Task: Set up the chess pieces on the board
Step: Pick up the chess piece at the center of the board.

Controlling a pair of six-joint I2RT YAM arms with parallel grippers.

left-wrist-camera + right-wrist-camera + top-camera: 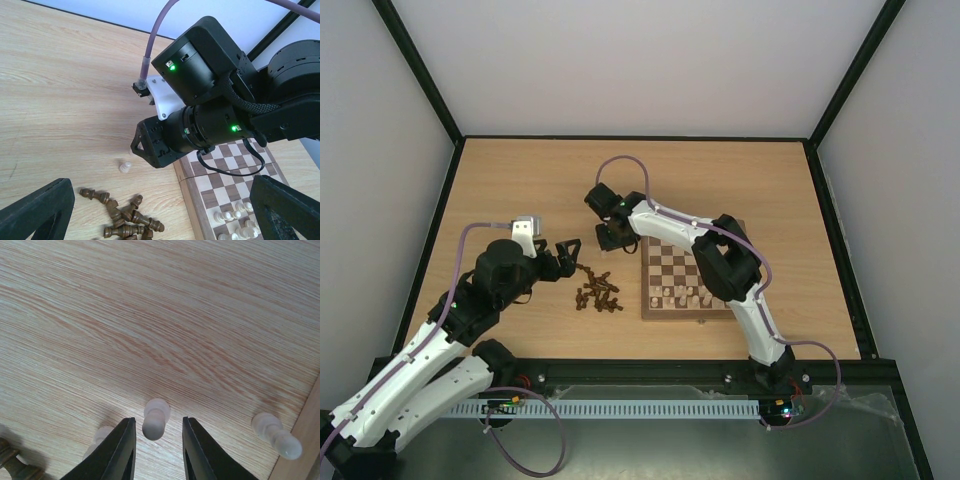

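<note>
- Top view: the left gripper (567, 255) is released, jaws spread wide, high over the table (520, 180) and just beside a loose heap of dark chessmen (598, 292).
- The heap lies on the table left of the board (665, 255), near its near-left corner. None of the dark ones is on a square.
- We see a group of pale chessmen (682, 296) standing on the board's near rows. Exact squares are too small to tell.
- The right arm reaches across the board. The right gripper (610, 240) is off the board, over the table just past its far-left corner.
- Left wrist view: both left fingers (35, 210) sit at the frame's edges, wide apart, with nothing between them. The dark heap is below and the board's left edge is at right.
- One pale piece (126, 166) is on bare table beside the right gripper's nose.
- Right wrist view: the right jaws are only narrowly parted and straddle a pale pawn (155, 416) on the table. We see a gap on each side, so it is not clamped.
- That pawn stands upright.
- A second pale pawn (277, 437) stands upright near the board's edge, and a third is half hidden behind the left-hand finger.
</note>
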